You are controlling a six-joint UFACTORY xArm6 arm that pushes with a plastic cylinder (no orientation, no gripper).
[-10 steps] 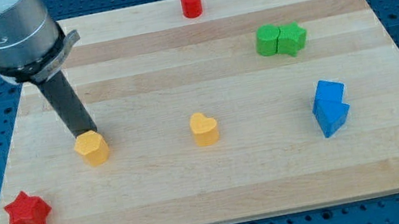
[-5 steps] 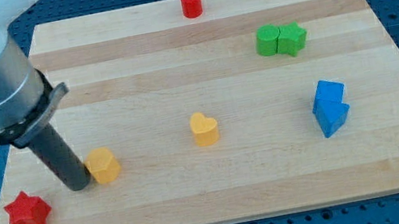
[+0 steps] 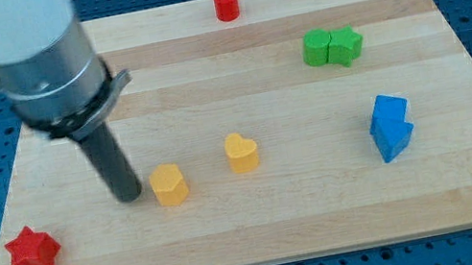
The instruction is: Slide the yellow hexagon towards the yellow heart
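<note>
The yellow hexagon (image 3: 168,184) lies on the wooden board, left of centre. The yellow heart (image 3: 241,152) lies a short way to its right and slightly higher in the view, with a gap between them. My tip (image 3: 129,197) rests on the board just left of the hexagon, close to its left side; I cannot tell whether it touches.
A red star (image 3: 33,251) sits near the board's bottom left corner. A red cylinder (image 3: 226,4) stands at the top edge. A green cylinder (image 3: 316,47) and a green star (image 3: 345,45) touch at upper right. Two blue blocks (image 3: 391,126) sit together at right.
My tip went around to the hexagon's left side, then moved right. The yellow hexagon slid right and slightly down, closer to the yellow heart. Other blocks stayed put.
</note>
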